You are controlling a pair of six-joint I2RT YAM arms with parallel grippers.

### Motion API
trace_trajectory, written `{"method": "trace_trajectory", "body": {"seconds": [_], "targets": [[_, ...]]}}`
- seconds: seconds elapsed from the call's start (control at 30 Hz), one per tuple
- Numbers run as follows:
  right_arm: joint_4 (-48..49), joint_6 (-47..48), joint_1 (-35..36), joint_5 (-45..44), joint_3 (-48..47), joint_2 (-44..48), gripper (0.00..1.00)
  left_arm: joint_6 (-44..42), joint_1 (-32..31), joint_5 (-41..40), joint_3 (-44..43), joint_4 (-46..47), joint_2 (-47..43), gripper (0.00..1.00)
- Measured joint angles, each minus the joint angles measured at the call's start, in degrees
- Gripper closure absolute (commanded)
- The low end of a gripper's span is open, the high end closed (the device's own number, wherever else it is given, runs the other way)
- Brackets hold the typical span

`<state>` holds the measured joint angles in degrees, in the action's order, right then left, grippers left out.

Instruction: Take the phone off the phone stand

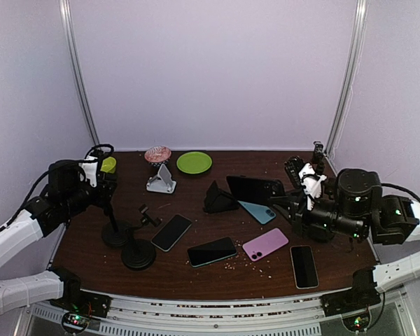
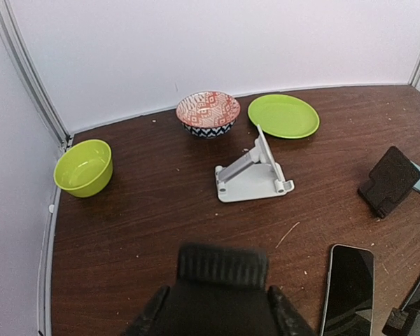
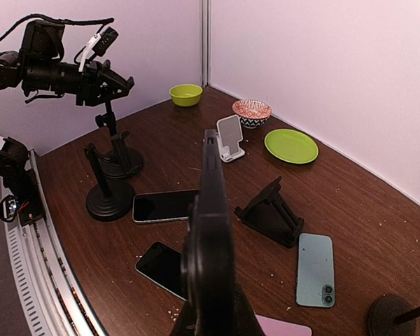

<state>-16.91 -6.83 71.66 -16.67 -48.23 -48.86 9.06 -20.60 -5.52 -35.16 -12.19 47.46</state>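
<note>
Left arm [image 1: 17, 231] bent at the elbow, reaching in from the left edge, wrist raised, left gripper [image 1: 103, 176] held level above the table; finger gap not readable. Right arm [image 1: 395, 217] folded on the right side, forearm pointing toward centre, right gripper [image 1: 288, 201] clamped on a black phone [image 1: 255, 189], lifted.

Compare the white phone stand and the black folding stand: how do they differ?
Colour: the white stand is white with a grey hinge arm; the black stand is black all over. Place: the white stand sits further back, by the patterned bowl; the black stand sits nearer the middle, beside the teal phone. Both are low, propped open, and neither holds a phone.
</note>
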Motion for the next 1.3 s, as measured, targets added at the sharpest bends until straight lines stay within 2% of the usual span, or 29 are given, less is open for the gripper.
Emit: {"method": "trace_trajectory", "body": {"seconds": [0.27,0.33,0.37,0.57,0.73,1.07,1.3], "targets": [[-0.26,-1.81,-2.25,1.84,-1.14,-3.30,1.00,1.92,-0.02,0.11,-3.13,-6.01,-0.85,0.21],[-0.48,-2.69,-3.72,3.37,-2.16,-4.37,1.00,2.43,-0.02,-0.35,-4.59,-8.17,-1.33,0.04],[-0.59,-3.26,-4.81,4.44,-2.84,-4.96,1.00,2.49,-0.02,-0.74,-5.40,-9.53,-1.68,0.02],[-2.71,-7.10,-12.39,10.99,-8.48,-10.32,1.00,3.96,-0.02,-3.87,-8.41,-17.07,-6.56,0.02],[-5.38,-11.41,-17.44,16.15,-15.52,-18.23,1.00,5.31,-0.02,-5.07,-8.76,-22.03,-10.56,0.02],[-9.53,-19.98,-18.99,28.72,-34.45,-42.95,1.00,8.61,-0.02,-5.62,-8.11,-28.59,-16.52,0.02],[-12.33,-26.80,-19.04,36.15,-46.82,-59.95,1.00,9.29,-0.02,-5.81,-8.11,-29.38,-18.16,0.02]]}}
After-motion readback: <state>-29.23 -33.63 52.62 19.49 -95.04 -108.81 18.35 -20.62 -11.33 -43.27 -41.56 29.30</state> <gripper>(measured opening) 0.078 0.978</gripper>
